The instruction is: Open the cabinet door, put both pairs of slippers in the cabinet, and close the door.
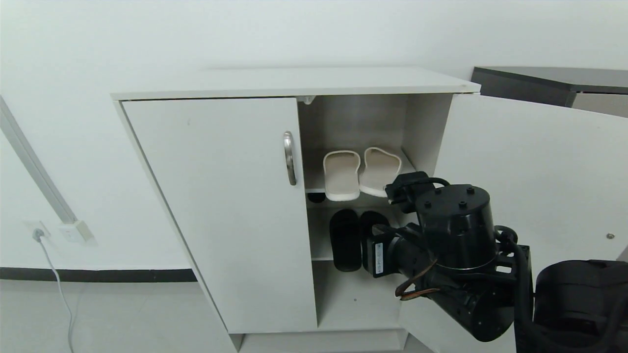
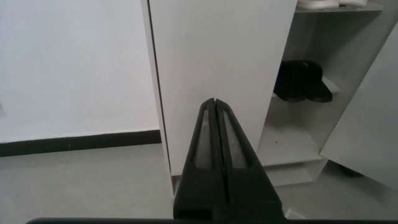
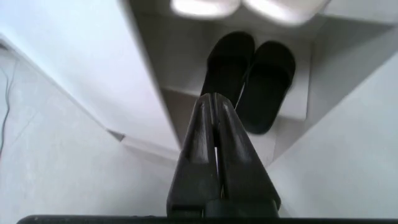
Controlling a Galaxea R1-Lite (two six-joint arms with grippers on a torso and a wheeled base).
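The white cabinet (image 1: pixel 294 81) has its left door (image 1: pixel 221 211) closed and its right door (image 1: pixel 530 162) swung wide open. A pair of white slippers (image 1: pixel 342 174) lies on the upper shelf, and a pair of black slippers (image 1: pixel 345 240) lies on the shelf below. My right arm (image 1: pixel 456 235) sits just outside the open compartment. My right gripper (image 3: pixel 214 96) is shut and empty, pointing at the black slippers (image 3: pixel 249 74) from a short distance. My left gripper (image 2: pixel 214 101) is shut, empty, and held low facing the closed door, with the black slippers (image 2: pixel 303 81) off to one side.
The closed door carries a metal handle (image 1: pixel 290 158) at its inner edge. A wall socket with a cable (image 1: pixel 37 233) and a slanted trunking strip (image 1: pixel 29 162) are at the left. A dark tabletop (image 1: pixel 564 81) stands behind the open door. Bare floor lies before the cabinet.
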